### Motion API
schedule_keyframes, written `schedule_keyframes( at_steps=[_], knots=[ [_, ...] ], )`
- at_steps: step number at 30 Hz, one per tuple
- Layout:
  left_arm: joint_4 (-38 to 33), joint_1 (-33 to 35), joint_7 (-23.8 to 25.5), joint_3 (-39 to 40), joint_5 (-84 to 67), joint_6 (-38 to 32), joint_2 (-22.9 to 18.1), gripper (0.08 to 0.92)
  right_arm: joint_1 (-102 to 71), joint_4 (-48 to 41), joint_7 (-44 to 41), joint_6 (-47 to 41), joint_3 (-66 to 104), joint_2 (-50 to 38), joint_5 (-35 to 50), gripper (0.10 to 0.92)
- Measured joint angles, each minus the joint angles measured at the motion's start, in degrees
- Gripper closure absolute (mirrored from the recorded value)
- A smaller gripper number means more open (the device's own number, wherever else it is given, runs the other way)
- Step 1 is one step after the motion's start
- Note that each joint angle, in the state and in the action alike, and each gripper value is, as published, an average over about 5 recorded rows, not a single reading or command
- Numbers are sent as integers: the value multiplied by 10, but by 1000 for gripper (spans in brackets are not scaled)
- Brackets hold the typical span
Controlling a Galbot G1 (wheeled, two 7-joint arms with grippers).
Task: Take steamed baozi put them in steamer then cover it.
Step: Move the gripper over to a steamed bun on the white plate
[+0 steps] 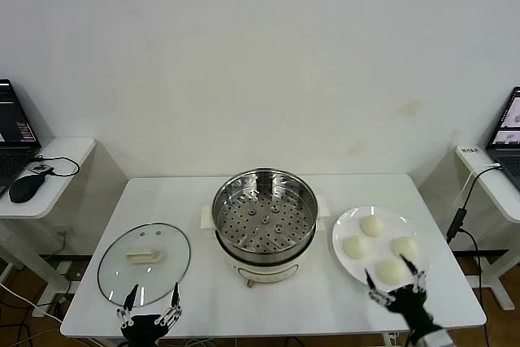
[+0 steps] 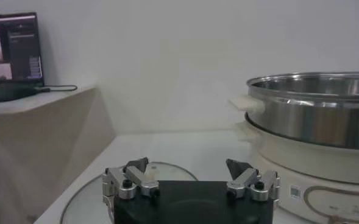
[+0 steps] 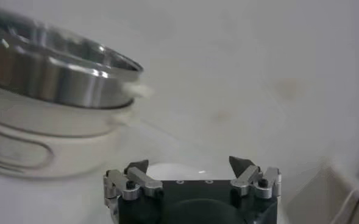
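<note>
A white rectangular surface [image 1: 268, 294] carries everything. At its middle stands the round, shiny stainless-steel steamer [image 1: 265, 215] on a white base, its perforated tray showing inside and holding nothing. To the robot's right of it lies a flat white round plate [image 1: 343, 232] with four small, smooth, cream-white steamed baozi [image 1: 372, 226] on it, set close together: one toward the far side, one on the steamer side, one on the outer side and one at the near edge. To the robot's left of the steamer lies a round glass lid with a white handle [image 1: 144, 256], flat on the surface and apart from the pot.

The right tool [image 1: 396, 282] hovers at the near edge of the plate, its two dark fingers spread well above the buns. In the right wrist view the tool [image 3: 191, 167] shows its jaws wide apart, with a pale rounded shape just beyond them and the steel pot wall [image 3: 57, 70] farther off to one side.

The left tool [image 1: 152, 297] hovers well above the near rim of the glass lid, fingers spread and holding nothing. The left wrist view shows that tool [image 2: 189, 168] open over the lid's edge [image 2: 85, 199], with the steamer [image 2: 316, 103] nearby.
</note>
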Motion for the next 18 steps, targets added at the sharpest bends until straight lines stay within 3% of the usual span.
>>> schedule_keyframes(
  at_steps=[9,18],
  knots=[
    [-6,-8,-5,7,24,5,-9,177,123,-83,-93,-6,-33,-133,-61,203],
    [-7,-11,-23,8,42,6,-16,177,300,-198,-229,12,-177,-254,-69,203]
  ],
)
